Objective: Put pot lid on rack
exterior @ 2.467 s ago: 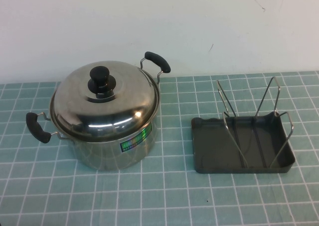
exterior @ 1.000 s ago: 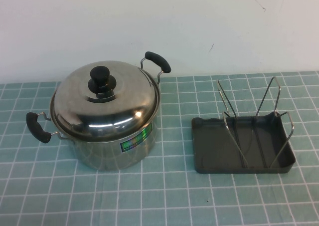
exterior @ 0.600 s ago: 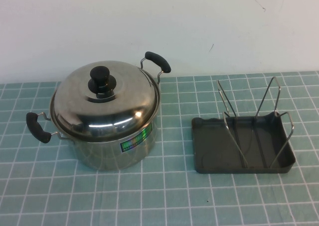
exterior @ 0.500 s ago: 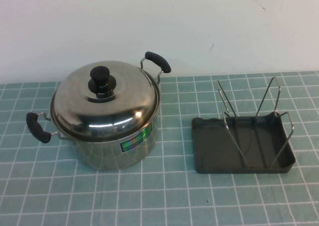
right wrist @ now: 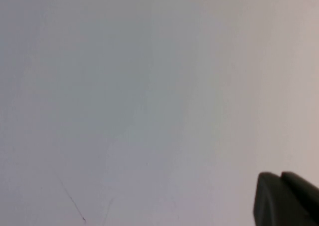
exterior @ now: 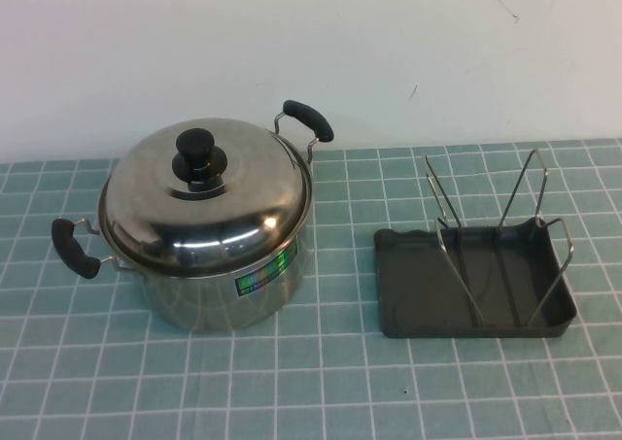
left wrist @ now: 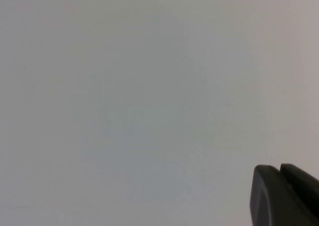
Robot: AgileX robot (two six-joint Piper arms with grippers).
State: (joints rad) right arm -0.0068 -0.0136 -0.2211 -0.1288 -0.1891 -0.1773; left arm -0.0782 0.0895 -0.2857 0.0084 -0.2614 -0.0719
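The shiny steel pot lid [exterior: 233,217] with its black knob [exterior: 197,154] sits on the steel pot [exterior: 209,299] at the left of the high view. The rack [exterior: 428,294], a dark grey tray with upright wire loops [exterior: 532,192], stands to the pot's right and holds nothing. Neither arm shows in the high view. My left gripper [left wrist: 279,169] shows only in the left wrist view, its two dark tips together, facing a bare white wall. My right gripper [right wrist: 280,176] shows the same way in the right wrist view. Both hold nothing.
The pot has two black handles, one at the back right [exterior: 308,120] and one at the front left [exterior: 74,248]. Everything stands on a green checked cloth [exterior: 321,391]. A white wall [exterior: 311,42] rises right behind the pot.
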